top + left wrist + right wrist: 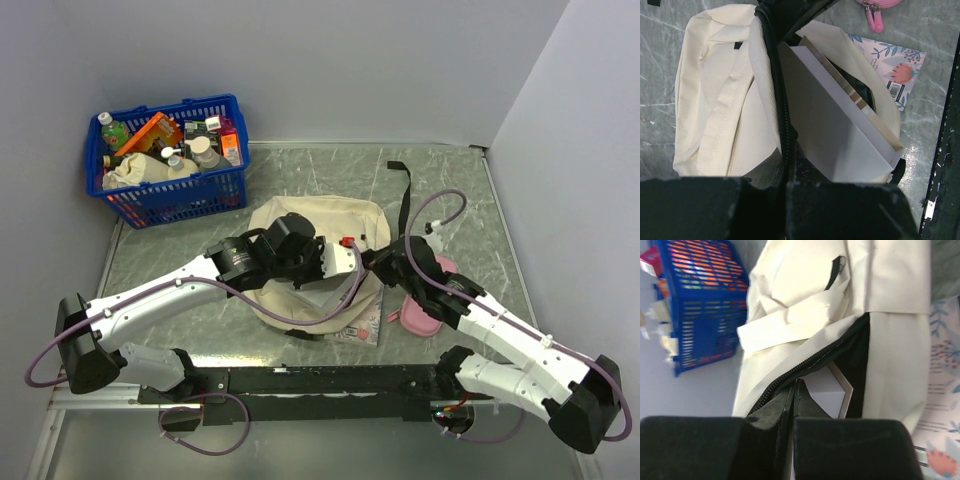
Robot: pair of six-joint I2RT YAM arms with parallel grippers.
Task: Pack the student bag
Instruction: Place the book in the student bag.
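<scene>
The left gripper (785, 189) and right gripper (793, 424) each have jaws almost closed, seemingly pinching the black zipper edge (816, 359) of the cream bag (715, 100), whose open mouth just ahead of them holds a white book (840, 137).

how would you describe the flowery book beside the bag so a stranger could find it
Start at the large cream-beige fabric backpack on the grey marbled table. At its near right corner, a flat pale book printed with blue and red flowers pokes out from under the fabric. Unlike the small pink zip pouch beside it, it is rectangular and bears a barcode.
</scene>
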